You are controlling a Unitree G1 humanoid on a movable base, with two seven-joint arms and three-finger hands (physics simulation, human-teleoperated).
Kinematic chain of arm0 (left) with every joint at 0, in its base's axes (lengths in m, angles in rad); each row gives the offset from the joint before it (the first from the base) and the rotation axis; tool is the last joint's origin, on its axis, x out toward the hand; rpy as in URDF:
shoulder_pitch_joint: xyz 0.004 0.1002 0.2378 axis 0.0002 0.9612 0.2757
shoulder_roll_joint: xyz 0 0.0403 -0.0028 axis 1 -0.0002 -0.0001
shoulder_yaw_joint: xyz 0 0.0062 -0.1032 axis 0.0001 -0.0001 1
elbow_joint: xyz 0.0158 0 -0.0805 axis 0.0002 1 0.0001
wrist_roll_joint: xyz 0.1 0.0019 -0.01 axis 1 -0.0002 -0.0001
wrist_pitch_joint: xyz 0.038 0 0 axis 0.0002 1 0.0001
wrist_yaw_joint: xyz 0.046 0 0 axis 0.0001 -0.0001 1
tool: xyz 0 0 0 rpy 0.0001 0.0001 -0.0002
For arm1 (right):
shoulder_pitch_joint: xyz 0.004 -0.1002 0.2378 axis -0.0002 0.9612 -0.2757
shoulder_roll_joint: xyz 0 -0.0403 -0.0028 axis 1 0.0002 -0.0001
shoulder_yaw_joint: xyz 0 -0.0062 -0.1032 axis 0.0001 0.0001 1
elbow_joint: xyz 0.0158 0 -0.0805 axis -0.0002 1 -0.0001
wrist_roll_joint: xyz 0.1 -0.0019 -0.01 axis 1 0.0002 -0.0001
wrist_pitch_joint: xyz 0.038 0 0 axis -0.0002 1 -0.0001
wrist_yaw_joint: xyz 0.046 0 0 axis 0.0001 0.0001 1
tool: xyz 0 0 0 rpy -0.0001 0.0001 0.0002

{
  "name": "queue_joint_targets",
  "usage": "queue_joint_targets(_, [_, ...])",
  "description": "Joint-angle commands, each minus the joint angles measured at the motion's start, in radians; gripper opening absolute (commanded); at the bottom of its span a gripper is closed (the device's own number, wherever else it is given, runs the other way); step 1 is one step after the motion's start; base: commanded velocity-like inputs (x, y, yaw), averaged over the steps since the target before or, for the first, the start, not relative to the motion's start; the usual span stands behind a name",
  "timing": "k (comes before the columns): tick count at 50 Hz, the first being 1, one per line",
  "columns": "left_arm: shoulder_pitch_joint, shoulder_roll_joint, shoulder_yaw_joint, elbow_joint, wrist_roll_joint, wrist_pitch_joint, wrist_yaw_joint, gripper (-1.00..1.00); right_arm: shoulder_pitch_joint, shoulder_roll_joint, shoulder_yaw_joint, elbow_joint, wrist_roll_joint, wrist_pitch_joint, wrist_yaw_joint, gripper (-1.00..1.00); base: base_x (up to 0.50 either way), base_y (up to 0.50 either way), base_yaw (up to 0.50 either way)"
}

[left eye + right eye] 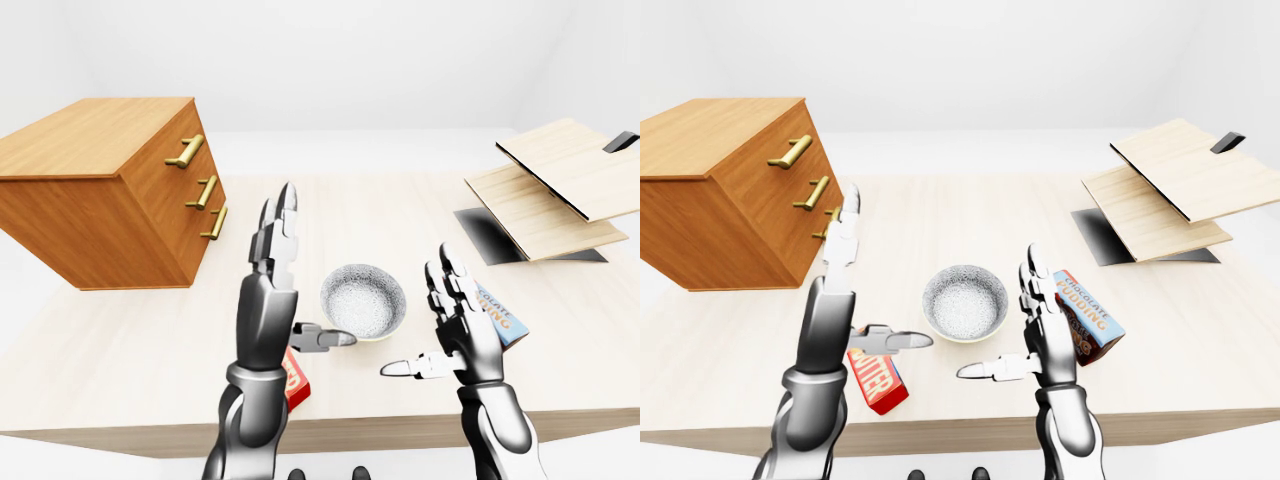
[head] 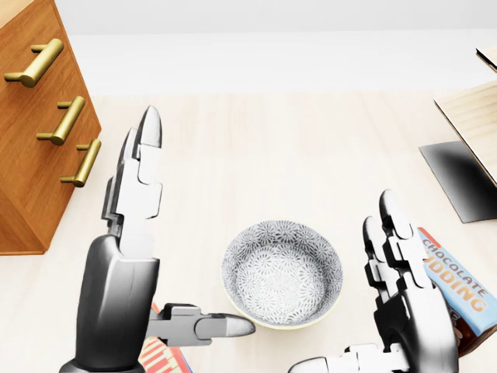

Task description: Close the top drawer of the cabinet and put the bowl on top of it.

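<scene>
The patterned grey bowl sits upright on the light wooden table, between my two hands. My left hand is open just left of it, fingers pointing up the view and thumb reaching toward the bowl's near rim. On the bowl's right, my right hand is also open, with its thumb pointing left below the rim. Neither hand holds anything. The wooden cabinet stands at the left, and its three drawer fronts with brass handles look flush with each other.
A red butter box lies under my left forearm. Behind my right hand lies a chocolate pudding box. Stacked wooden boards rise at the right over a dark patch. The table's near edge runs below my hands.
</scene>
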Motion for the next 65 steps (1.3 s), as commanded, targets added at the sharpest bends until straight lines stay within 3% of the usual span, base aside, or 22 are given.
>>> queue_joint_targets(1, [0.025,-0.011,-0.080,0.038,0.162,0.000,0.087,1.00,-0.003,0.003,-0.009,0.002,0.003,0.001,0.002,1.00,0.00,0.00,0.00])
queue_joint_targets(9, [0.020,-0.021,-0.115,0.064,0.191,0.000,0.091,1.00,-0.006,0.003,-0.010,0.007,-0.002,-0.003,0.001,1.00,0.00,0.00,0.00])
queue_joint_targets(21, [-0.002,-0.046,-0.158,0.148,0.301,0.000,0.085,1.00,0.020,0.006,-0.043,-0.059,0.025,0.026,0.024,1.00,0.00,0.00,0.00])
queue_joint_targets(28, [-0.007,-0.054,-0.180,0.189,0.381,0.000,0.095,1.00,0.031,0.017,-0.048,-0.073,0.025,0.023,0.033,1.00,0.00,0.00,0.00])
queue_joint_targets(33, [-0.016,-0.065,-0.189,0.223,0.423,0.000,0.051,1.00,0.042,0.019,-0.058,-0.096,0.036,0.029,0.039,1.00,0.00,0.00,0.00])
queue_joint_targets(50, [-0.052,-0.104,-0.165,0.371,0.518,0.000,0.003,1.00,0.049,0.033,-0.088,-0.127,0.053,0.044,0.058,1.00,0.00,0.00,0.00])
queue_joint_targets(65, [-0.095,-0.134,-0.133,0.577,0.587,0.000,0.029,1.00,0.041,0.037,-0.098,-0.132,0.062,0.058,0.063,1.00,0.00,0.00,0.00])
